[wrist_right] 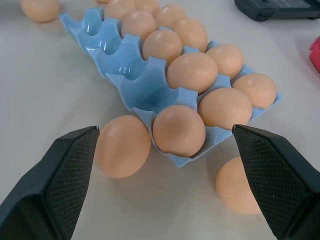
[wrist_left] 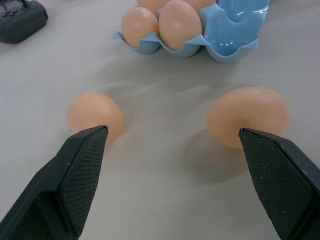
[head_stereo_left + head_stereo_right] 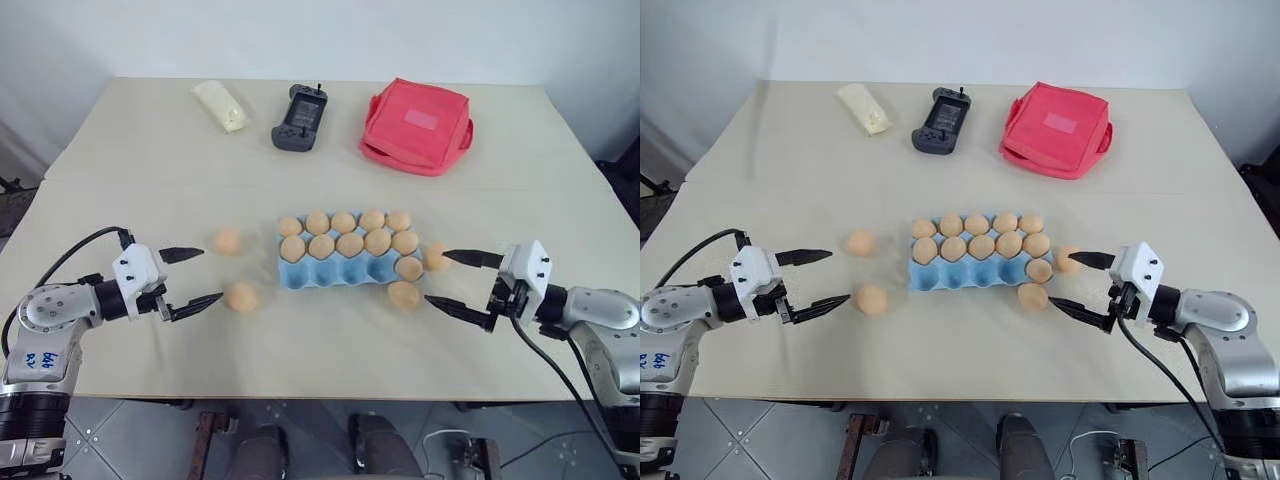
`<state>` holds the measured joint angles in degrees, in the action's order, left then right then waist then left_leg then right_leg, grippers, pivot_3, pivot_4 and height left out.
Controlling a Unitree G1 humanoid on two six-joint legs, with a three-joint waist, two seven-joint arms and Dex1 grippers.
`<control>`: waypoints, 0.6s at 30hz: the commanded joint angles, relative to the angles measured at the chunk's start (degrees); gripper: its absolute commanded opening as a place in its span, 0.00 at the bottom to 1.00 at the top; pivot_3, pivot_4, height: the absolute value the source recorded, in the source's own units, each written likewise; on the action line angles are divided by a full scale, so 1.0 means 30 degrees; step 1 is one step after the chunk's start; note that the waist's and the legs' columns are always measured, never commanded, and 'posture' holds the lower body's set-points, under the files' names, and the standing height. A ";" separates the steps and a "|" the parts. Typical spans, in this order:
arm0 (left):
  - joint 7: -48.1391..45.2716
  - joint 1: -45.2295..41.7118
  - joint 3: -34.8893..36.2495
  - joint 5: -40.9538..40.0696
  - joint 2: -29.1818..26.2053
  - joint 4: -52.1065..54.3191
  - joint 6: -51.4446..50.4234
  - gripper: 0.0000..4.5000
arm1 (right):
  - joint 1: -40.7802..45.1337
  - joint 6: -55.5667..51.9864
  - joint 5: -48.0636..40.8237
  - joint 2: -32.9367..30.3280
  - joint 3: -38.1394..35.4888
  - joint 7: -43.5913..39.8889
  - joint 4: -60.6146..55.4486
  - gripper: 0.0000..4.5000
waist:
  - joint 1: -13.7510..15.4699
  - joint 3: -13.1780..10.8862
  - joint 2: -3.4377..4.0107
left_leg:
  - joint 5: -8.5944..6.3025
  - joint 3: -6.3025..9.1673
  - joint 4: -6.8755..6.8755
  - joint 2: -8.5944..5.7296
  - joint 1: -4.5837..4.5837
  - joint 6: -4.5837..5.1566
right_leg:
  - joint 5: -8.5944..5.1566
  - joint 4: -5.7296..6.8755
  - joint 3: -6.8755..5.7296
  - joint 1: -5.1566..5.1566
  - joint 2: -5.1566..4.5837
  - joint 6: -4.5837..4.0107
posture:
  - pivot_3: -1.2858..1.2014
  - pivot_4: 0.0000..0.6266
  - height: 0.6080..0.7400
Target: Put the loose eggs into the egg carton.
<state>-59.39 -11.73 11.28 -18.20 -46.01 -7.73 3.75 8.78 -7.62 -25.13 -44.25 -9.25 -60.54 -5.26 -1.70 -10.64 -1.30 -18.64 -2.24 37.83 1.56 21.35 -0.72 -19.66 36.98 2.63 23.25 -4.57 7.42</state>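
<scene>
The light blue egg carton lies mid-table with several eggs in its cups; the front row holds one egg at its right end. Two loose eggs rest on the table left of the carton, two more at its right end. My left gripper is open just left of its pair, with both eggs ahead of its fingertips. My right gripper is open, and its fingertips flank the right pair. Neither holds anything.
Along the table's far side lie a pale cream packet, a black handheld controller and a red fabric pouch. The table's front edge runs just below both arms.
</scene>
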 commanded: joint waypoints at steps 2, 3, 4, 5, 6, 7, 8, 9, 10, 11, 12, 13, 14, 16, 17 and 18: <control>-0.0263 -0.0290 0.0398 -0.0721 -0.0050 0.0690 -0.0238 0.99 | 0.0192 0.0287 -0.0004 -0.0145 -0.0544 0.0048 -0.0146 1.00 | 0.0011 0.0000 0.0000 | 0.0000 0.0003 0.0005 0.0004 0.0000 0.0000 | 0.0001 0.0002 -0.0006 -0.0001 0.0002 -0.0001 | 0.52 0.24 1.00; -0.0441 -0.0377 0.0305 -0.0895 -0.0040 0.0843 -0.0437 0.99 | 0.0164 0.0382 0.0099 -0.0309 -0.0674 -0.0021 0.0114 1.00 | 0.0016 0.0000 -0.0001 | 0.0000 0.0003 0.0007 0.0005 0.0000 0.0000 | 0.0002 0.0004 -0.0007 -0.0001 0.0002 -0.0003 | 0.52 0.24 1.00; -0.0640 -0.0458 0.0201 -0.1077 -0.0026 0.1046 -0.0615 0.99 | 0.0130 0.0499 0.0199 -0.0520 -0.0918 -0.0109 0.0541 1.00 | 0.0017 0.0000 -0.0001 | 0.0000 0.0004 0.0011 0.0004 0.0001 0.0000 | 0.0002 0.0008 -0.0008 -0.0001 0.0002 -0.0003 | 0.52 0.24 1.00; -0.0846 -0.0482 0.0109 -0.1248 -0.0037 0.1257 -0.0870 0.99 | 0.0087 0.0622 0.0278 -0.0712 -0.1156 -0.0202 0.0993 1.00 | 0.0017 0.0000 0.0000 | 0.0000 0.0003 0.0013 0.0004 0.0001 0.0000 | 0.0002 0.0008 -0.0009 -0.0004 0.0002 -0.0004 | 0.52 0.24 1.00; -0.1211 -0.0450 -0.0076 -0.1466 -0.0076 0.1627 -0.1125 0.99 | 0.0053 0.0916 0.0431 -0.0950 -0.1486 -0.0281 0.1830 1.00 | 0.0019 0.0000 0.0000 | 0.0000 0.0002 0.0019 0.0001 0.0001 0.0000 | 0.0002 0.0007 -0.0009 -0.0005 0.0000 -0.0004 | 0.52 0.24 1.00; -0.1619 -0.0373 -0.0324 -0.1691 -0.0077 0.2101 -0.1334 0.99 | 0.0011 0.1209 0.0590 -0.1179 -0.1706 -0.0430 0.2721 1.00 | 0.0044 0.0000 -0.0001 | 0.0000 -0.0001 0.0021 -0.0002 0.0001 0.0001 | 0.0002 0.0006 -0.0012 -0.0007 -0.0003 -0.0004 | 0.52 0.24 1.00; -0.1932 -0.0308 -0.0526 -0.1850 -0.0073 0.2522 -0.1535 0.99 | 0.0032 0.1520 0.0771 -0.1372 -0.1768 -0.0592 0.3470 1.00 | 0.0071 0.0000 0.0000 | -0.0002 0.0000 0.0027 -0.0006 0.0002 0.0003 | 0.0004 0.0002 -0.0019 -0.0016 -0.0009 -0.0003 | 0.52 0.24 1.00; -0.2231 -0.0252 -0.0738 -0.1981 -0.0069 0.2913 -0.1711 0.99 | 0.0120 0.1848 0.0986 -0.1509 -0.1749 -0.0724 0.4152 1.00 | 0.0076 0.0000 0.0000 | -0.0010 0.0000 0.0033 -0.0011 -0.0001 0.0018 | 0.0005 -0.0010 -0.0032 -0.0037 -0.0019 0.0001 | 0.52 0.24 1.00; -0.2395 -0.0219 -0.0845 -0.2052 -0.0063 0.3149 -0.1844 0.99 | 0.0212 0.2087 0.1121 -0.1574 -0.1697 -0.0833 0.4568 1.00 | 0.0049 0.0000 0.0000 | -0.0014 0.0001 0.0035 -0.0011 -0.0003 0.0024 | 0.0005 -0.0018 -0.0043 -0.0048 -0.0023 0.0001 | 0.52 0.24 1.00; -0.2568 -0.0241 -0.1058 -0.2220 0.0019 0.3491 -0.2126 0.99 | 0.0574 0.2308 0.1316 -0.1588 -0.1472 -0.0956 0.5210 1.00 | 0.0032 0.0000 0.0000 | -0.0016 0.0000 0.0037 -0.0006 -0.0009 0.0026 | 0.0005 -0.0029 -0.0049 -0.0062 -0.0021 0.0001 | 0.52 0.24 1.00; -0.2752 -0.0231 -0.1332 -0.2347 0.0077 0.3881 -0.2390 0.99 | 0.1209 0.2531 0.1592 -0.1499 -0.1142 -0.1026 0.6028 1.00 | -0.0028 -0.0002 0.0004 | -0.0016 0.0000 0.0037 -0.0003 -0.0013 0.0026 | 0.0006 -0.0030 -0.0050 -0.0067 -0.0018 0.0001 | 0.52 0.24 1.00; -0.2900 -0.0248 -0.1523 -0.2399 0.0128 0.4114 -0.2485 0.99 | 0.1796 0.2713 0.1818 -0.1386 -0.0855 -0.1109 0.6698 1.00 | -0.0119 -0.0003 0.0006 | -0.0016 -0.0010 0.0041 -0.0003 -0.0023 0.0027 | 0.0005 -0.0024 -0.0045 -0.0067 -0.0013 0.0001 | 0.52 0.24 1.00; -0.2961 -0.0286 -0.1618 -0.2410 0.0204 0.4220 -0.2552 0.99 | 0.2462 0.2991 0.2096 -0.1238 -0.0527 -0.1182 0.7424 1.00 | -0.0224 -0.0005 0.0009 | -0.0016 -0.0039 0.0043 0.0004 -0.0038 0.0027 | 0.0008 -0.0020 -0.0034 -0.0067 -0.0006 -0.0004 | 0.52 0.24 1.00; -0.2858 -0.0350 -0.1733 -0.2363 0.0375 0.4307 -0.2648 0.99 | 0.3845 0.3388 0.2582 -0.0852 0.0159 -0.1421 0.8777 1.00 | -0.0426 -0.0005 0.0010 | -0.0014 -0.0065 0.0056 0.0021 -0.0053 0.0024 | 0.0018 -0.0002 -0.0028 -0.0070 0.0010 -0.0020 | 0.52 0.24 1.00; -0.2797 -0.0369 -0.1767 -0.2323 0.0442 0.4311 -0.2671 0.99 | 0.4514 0.3684 0.2855 -0.0628 0.0486 -0.1524 0.9461 1.00 | -0.0504 -0.0006 0.0010 | -0.0010 -0.0064 0.0066 0.0035 -0.0059 0.0020 | 0.0025 0.0011 -0.0031 -0.0073 0.0021 -0.0032 | 0.52 0.24 1.00; -0.2758 -0.0375 -0.1792 -0.2294 0.0499 0.4311 -0.2679 0.99 | 0.5136 0.3930 0.3084 -0.0401 0.0780 -0.1655 1.0107 1.00 | -0.0532 -0.0007 0.0012 | -0.0003 -0.0064 0.0069 0.0042 -0.0065 0.0013 | 0.0032 0.0019 -0.0031 -0.0073 0.0031 -0.0044 | 0.52 0.24 1.00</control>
<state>-67.72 -12.76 5.40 -24.33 -44.67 3.82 -4.30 22.49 2.26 -16.81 -45.93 -7.56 -64.64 23.00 -3.29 -10.66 -1.26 -18.63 -2.43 38.04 1.70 21.14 -0.70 -19.56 37.05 2.54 23.03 -4.47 7.26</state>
